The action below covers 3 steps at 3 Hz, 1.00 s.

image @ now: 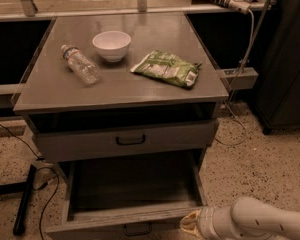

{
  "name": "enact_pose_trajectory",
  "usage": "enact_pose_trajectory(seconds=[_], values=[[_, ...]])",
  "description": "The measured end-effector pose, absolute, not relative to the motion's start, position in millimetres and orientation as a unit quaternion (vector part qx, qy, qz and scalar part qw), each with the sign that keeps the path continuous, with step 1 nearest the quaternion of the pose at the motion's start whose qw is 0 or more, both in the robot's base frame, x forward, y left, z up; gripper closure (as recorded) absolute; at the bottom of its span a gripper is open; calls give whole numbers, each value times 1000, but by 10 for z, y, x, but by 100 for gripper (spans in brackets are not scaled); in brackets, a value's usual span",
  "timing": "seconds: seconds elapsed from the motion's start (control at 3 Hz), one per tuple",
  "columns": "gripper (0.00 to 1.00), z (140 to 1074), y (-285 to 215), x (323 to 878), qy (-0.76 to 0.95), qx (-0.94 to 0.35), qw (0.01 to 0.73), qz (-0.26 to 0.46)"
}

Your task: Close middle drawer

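The middle drawer (132, 184) is pulled far out at the bottom of the view. Its deep grey box is empty, and its low front panel with a small dark loop handle (137, 229) lies at the frame's lower edge. My gripper (188, 225) comes in from the lower right on a white arm (260, 221). Its tan tip sits at the right end of the drawer's front panel, touching or almost touching it.
The grey drawer above (125, 140), with the same loop handle, stands slightly out. On the cabinet top (155, 91) are a plastic bottle (81, 64), a white bowl (111, 45) and a green snack bag (167, 68). Cables and a dark bar (25, 199) lie on the floor at left.
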<state>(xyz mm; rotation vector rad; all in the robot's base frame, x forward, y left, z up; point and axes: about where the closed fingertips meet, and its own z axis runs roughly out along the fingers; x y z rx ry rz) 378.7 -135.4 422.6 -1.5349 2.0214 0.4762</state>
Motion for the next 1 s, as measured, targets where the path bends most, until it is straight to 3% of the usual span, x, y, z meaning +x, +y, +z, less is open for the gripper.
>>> enact_pose_trajectory(seconds=[1.0], values=[[12,4226,-1354,3787,752,-571,276,177]])
